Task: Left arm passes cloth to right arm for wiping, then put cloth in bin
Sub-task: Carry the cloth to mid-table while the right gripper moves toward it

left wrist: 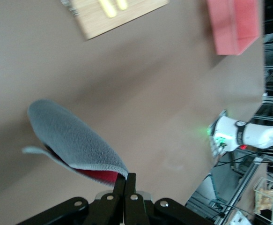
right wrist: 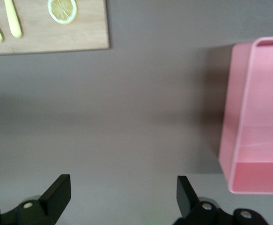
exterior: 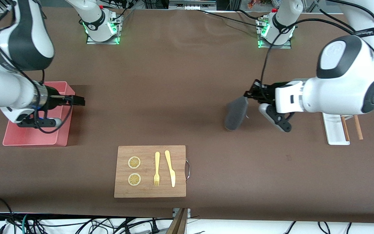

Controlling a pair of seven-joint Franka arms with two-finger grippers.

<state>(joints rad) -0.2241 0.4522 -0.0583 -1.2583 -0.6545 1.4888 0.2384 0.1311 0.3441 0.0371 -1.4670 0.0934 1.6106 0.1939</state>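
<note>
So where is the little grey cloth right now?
The small grey and red cloth hangs in the air, pinched in the left gripper over the bare brown table, toward the left arm's end, well away from the pink plastic bin.

My right claw (right wrist: 122,197) spread wide over the brown counter (right wrist: 127,108), pink bin (right wrist: 253,140) beside it, wooden board (right wrist: 56,37) with lemon slice (right wrist: 62,10) and yellow cutlery (right wrist: 12,21)

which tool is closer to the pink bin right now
Right. The right tool hangs open by the pink bin, just past its wall. The left tool is toward the left arm's end of the table, shut on the cloth.
</note>
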